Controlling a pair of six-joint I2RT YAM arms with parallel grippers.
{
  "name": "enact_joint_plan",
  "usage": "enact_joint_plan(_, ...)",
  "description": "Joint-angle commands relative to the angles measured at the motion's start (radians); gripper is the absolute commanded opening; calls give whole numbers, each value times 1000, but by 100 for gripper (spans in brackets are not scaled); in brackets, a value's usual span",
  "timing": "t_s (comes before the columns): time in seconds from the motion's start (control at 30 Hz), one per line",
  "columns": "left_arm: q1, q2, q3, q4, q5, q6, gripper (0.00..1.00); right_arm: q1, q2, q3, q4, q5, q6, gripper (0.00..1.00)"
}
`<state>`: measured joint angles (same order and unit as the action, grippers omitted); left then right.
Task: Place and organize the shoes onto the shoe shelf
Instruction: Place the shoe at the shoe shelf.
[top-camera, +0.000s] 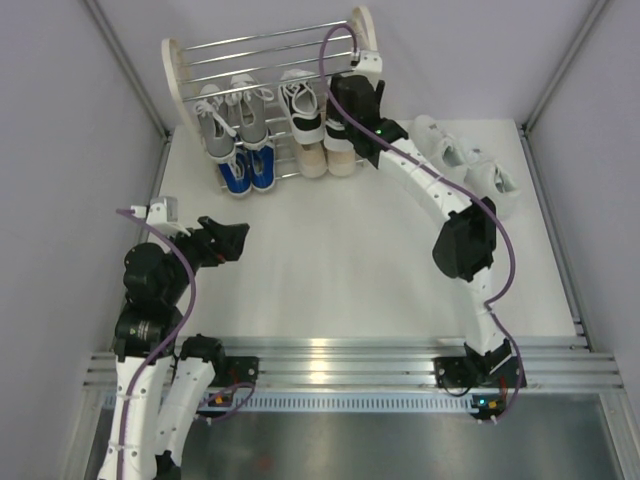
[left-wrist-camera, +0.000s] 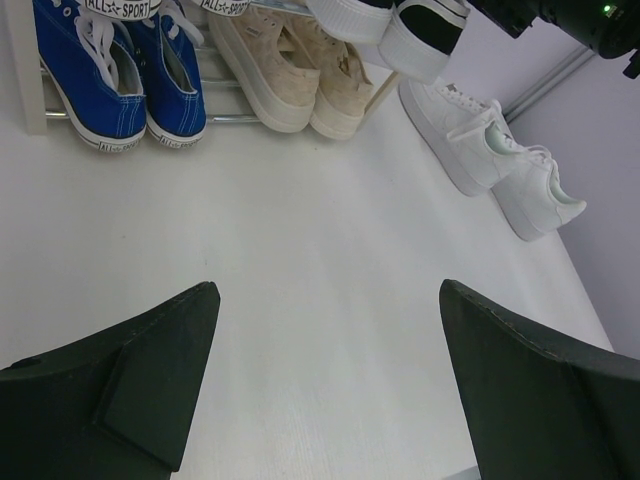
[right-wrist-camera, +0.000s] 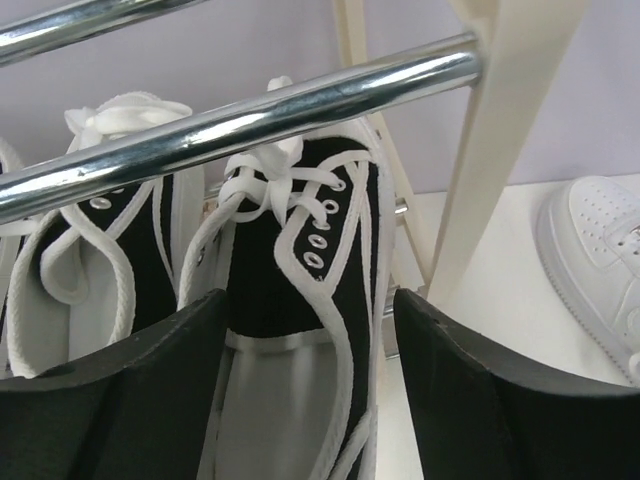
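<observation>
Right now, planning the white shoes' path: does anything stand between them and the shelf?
Yes, the right arm: it stretches between the white shoes and the shelf, its gripper straddling a black-and-white shoe there.

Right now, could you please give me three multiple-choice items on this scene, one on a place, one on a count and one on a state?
1. Where is the white pair? A) top tier B) on the table right of the shoe shelf C) by the left arm's base
2. How many pairs sit on the shelf? A) four B) two C) five
3. The left gripper is: A) shut on a blue shoe B) shut, empty C) open, empty
1 B: both white shoes rest on the table beside the shelf. 2 A: grey pair, black-and-white pair, blue pair, beige pair. 3 C: its jaws stand wide apart, nothing between them.
</observation>
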<state>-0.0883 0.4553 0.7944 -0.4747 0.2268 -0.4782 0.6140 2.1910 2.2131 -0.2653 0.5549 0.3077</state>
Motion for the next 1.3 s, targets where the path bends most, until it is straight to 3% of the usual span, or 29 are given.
enact_joint_plan(0.0,2,3,16,27,5,-8,97,-5,-82,2,64,-64,-18,69)
enact_joint_plan(0.17,2,-9,16,27,13,-10,97,-7,-181,-75,83,-154,-59,77)
enact_joint_plan(0.3,2,-17,19,25,22,-10,97,-5,-249,-141,113,-213,-140,88)
enact_joint_plan(0.37,2,-20,20,27,26,-14,97,-5,-283,-177,130,-237,-166,100)
enact_joint_plan(0.57,2,-33,28,25,37,-10,97,-3,-346,-243,103,-363,-298,99)
enact_joint_plan(0.6,2,-33,32,25,39,-7,97,-3,-358,-256,89,-436,-444,99)
enact_joint_plan(0.63,2,-40,35,22,39,-2,97,-8,-393,-303,75,-620,-531,99)
enact_joint_plan(0.73,2,-56,37,19,32,15,97,-36,-454,-378,-24,-977,-845,100)
enact_joint_plan(0.8,2,-69,32,18,32,21,97,-51,-448,-350,-173,-1100,-1158,99)
enact_joint_plan(0.83,2,-76,26,18,31,21,97,-65,-432,-305,-360,-1133,-1284,99)
enact_joint_plan(0.97,2,-87,2,18,36,30,97,-83,-455,-365,-433,-1073,-1675,99)
enact_joint_plan(1.07,2,-101,-18,18,36,36,97,-89,-427,-337,-456,-1020,-1757,100)
enact_joint_plan(1.27,2,-122,-52,19,39,47,97,-86,-321,-187,-503,-1004,-1750,99)
